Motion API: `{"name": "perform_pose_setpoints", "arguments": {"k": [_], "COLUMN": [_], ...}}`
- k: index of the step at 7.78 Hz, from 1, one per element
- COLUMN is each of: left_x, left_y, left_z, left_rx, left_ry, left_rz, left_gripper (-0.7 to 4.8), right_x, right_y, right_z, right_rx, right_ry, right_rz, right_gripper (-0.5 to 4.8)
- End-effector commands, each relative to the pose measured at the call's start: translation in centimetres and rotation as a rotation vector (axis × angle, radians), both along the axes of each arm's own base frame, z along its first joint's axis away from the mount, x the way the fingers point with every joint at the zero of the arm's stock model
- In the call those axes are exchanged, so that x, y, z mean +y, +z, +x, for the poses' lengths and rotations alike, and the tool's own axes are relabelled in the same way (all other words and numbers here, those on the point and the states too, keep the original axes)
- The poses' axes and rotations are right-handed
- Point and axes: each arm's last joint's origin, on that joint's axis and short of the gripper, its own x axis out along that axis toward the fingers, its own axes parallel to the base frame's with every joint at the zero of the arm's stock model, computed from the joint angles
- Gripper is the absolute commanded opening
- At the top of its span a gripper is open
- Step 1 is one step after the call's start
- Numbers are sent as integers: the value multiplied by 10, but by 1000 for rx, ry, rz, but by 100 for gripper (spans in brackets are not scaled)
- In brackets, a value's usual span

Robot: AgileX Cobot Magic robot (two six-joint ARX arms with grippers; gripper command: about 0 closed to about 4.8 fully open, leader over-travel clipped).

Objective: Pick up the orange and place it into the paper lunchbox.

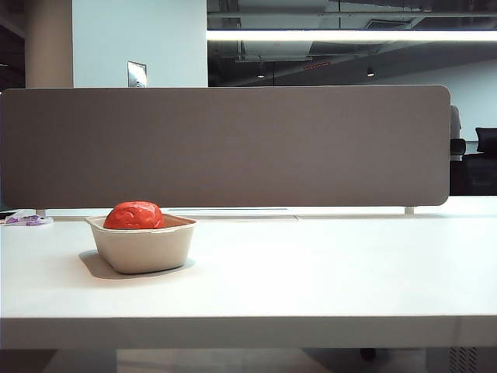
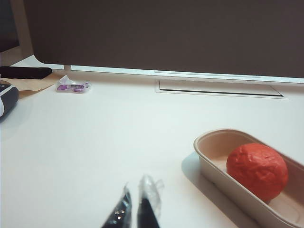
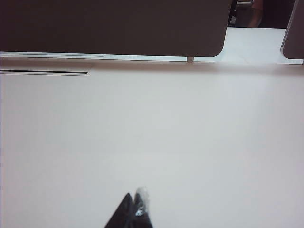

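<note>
The red-orange, wrinkled orange [image 1: 133,215] lies inside the beige paper lunchbox [image 1: 144,249] on the left part of the white table. In the left wrist view the orange [image 2: 256,170] rests in the lunchbox [image 2: 213,164], off to one side of my left gripper [image 2: 135,192]. That gripper is well clear of the box, and its fingers are drawn together with nothing between them. My right gripper [image 3: 133,197] is shut and empty over bare table, with neither orange nor lunchbox in its view. Neither gripper shows in the exterior view.
A grey partition panel [image 1: 225,148] runs along the table's back. A small purple-and-white wrapper [image 1: 27,220] lies at the far left. A cable slot [image 2: 221,89] is set into the table near the panel. Dark objects [image 2: 23,72] sit at the left edge.
</note>
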Motion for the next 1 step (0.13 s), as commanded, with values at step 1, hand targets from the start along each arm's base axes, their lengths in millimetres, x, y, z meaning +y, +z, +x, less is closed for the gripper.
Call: {"name": "perform_pose_setpoints", "arguments": {"k": [1], "left_x": [0], "left_y": [1], "left_z": [0], "left_rx": [-13], "left_ry": [1], "left_rz": [3], "left_gripper": [26], "right_x": [0], "right_y": [1], "right_z": [0], "right_rx": [-16], "right_ry": [-5], "right_rz": [2], "right_gripper": [0]}}
